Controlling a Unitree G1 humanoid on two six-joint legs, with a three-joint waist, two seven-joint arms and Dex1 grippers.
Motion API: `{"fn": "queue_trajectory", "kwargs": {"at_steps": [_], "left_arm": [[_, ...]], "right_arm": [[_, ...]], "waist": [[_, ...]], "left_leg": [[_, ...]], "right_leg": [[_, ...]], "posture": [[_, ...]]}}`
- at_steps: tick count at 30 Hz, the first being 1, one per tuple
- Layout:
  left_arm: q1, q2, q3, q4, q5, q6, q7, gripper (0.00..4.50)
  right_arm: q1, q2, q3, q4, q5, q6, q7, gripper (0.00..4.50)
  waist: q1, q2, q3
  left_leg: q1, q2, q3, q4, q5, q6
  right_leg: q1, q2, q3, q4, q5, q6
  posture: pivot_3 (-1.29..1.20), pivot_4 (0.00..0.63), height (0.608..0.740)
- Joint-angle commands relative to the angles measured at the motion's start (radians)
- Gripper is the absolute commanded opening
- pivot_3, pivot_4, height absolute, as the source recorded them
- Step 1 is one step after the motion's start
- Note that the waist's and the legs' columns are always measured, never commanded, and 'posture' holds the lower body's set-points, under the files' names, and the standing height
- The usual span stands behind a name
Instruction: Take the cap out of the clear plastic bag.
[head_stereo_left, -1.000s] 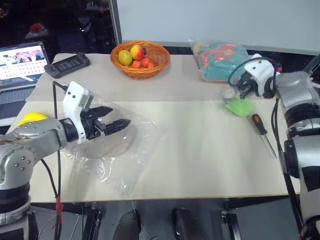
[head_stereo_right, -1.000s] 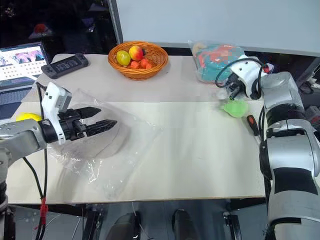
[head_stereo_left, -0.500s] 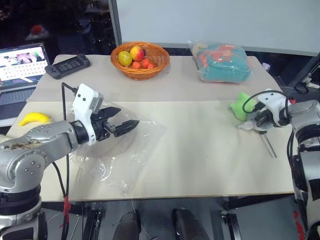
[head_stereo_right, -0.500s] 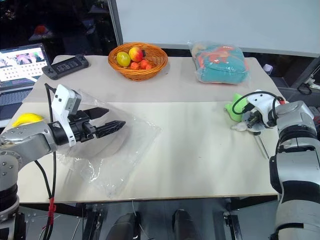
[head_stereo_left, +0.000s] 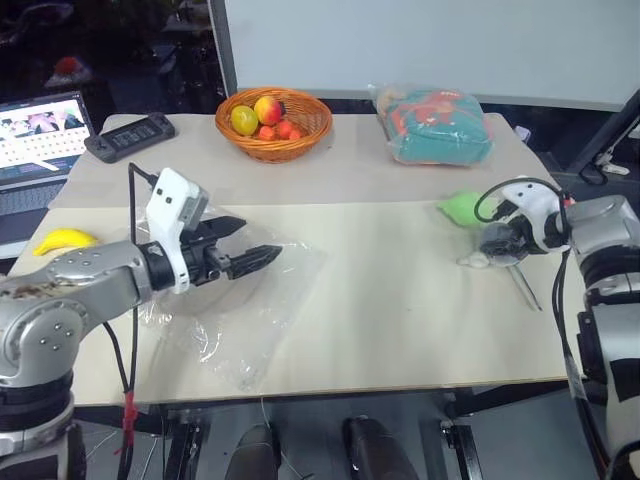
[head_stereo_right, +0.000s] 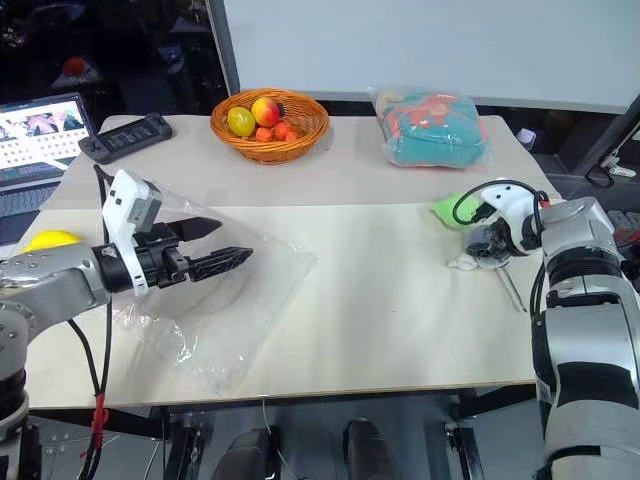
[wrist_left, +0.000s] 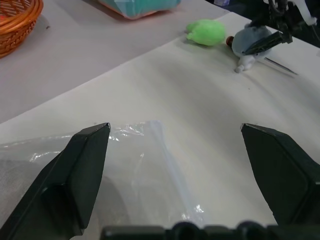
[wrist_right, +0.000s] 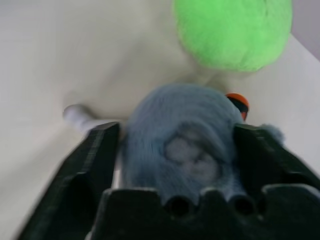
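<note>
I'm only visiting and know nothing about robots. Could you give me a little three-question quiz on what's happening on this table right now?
1. Multiple choice: what sits between the open fingers of the right gripper?
A) a banana
B) a fluffy grey-blue object
C) a screwdriver

2. True or false: the left gripper is shut on the clear plastic bag.

3. Fill in: the fruit lies in a woven ____.

Key
1. B
2. False: its fingers stand wide open over the bag.
3. basket
</note>
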Motion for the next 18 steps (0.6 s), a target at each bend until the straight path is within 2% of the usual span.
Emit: {"fn": "queue_trajectory", "kwargs": {"at_steps": [1,5,8,12,18], "left_arm": [[0.011,0.039,0.047,-0.017,-0.017,-0.006,-0.031,4.5],[0.037,0.072,0.066,-0.014,-0.011,-0.01,-0.053,4.5],[0.049,0.089,0.094,0.008,0.012,-0.02,-0.044,4.5],[0.078,0.133,0.102,0.051,0.082,-0.036,-0.06,4.5],[0.075,0.227,0.026,0.086,0.117,-0.043,-0.224,4.5]], "right_arm": [[-0.022,-0.055,0.004,-0.104,-0.006,0.005,0.066,4.48],[-0.01,-0.087,0.007,-0.285,0.024,0.008,0.202,4.48],[0.073,-0.119,-0.002,-0.503,0.099,0.069,0.369,4.48],[0.215,-0.144,-0.042,-0.812,0.237,0.186,0.496,4.48],[0.4,-0.092,-0.069,-1.133,0.395,0.414,0.469,4.48]], "waist": [[0.0,0.0,0.0],[-0.001,0.001,0.0],[0.001,0.001,0.0],[0.009,0.001,0.0],[0.014,0.001,0.0]], "left_leg": [[0.0,0.0,0.0,0.0,0.0,0.0],[-0.001,0.0,0.0,0.0,0.0,0.0],[0.0,0.0,0.001,-0.002,0.0,0.0],[0.0,0.001,0.0,-0.002,0.0,0.0],[-0.001,0.001,0.001,-0.001,0.0,0.0]], "right_leg": [[0.0,0.0,0.0,0.0,0.0,0.0],[-0.001,0.0,0.0,0.0,0.0,0.0],[-0.002,0.0,0.001,0.0,-0.001,0.001],[-0.003,0.001,0.0,0.001,-0.002,0.0],[-0.004,0.0,0.0,0.002,-0.002,0.0]], "posture": [[0.0,0.15,0.74],[0.0,0.15,0.74],[0.0,0.15,0.74],[0.0,0.15,0.74],[0.0,0.15,0.74]]}}
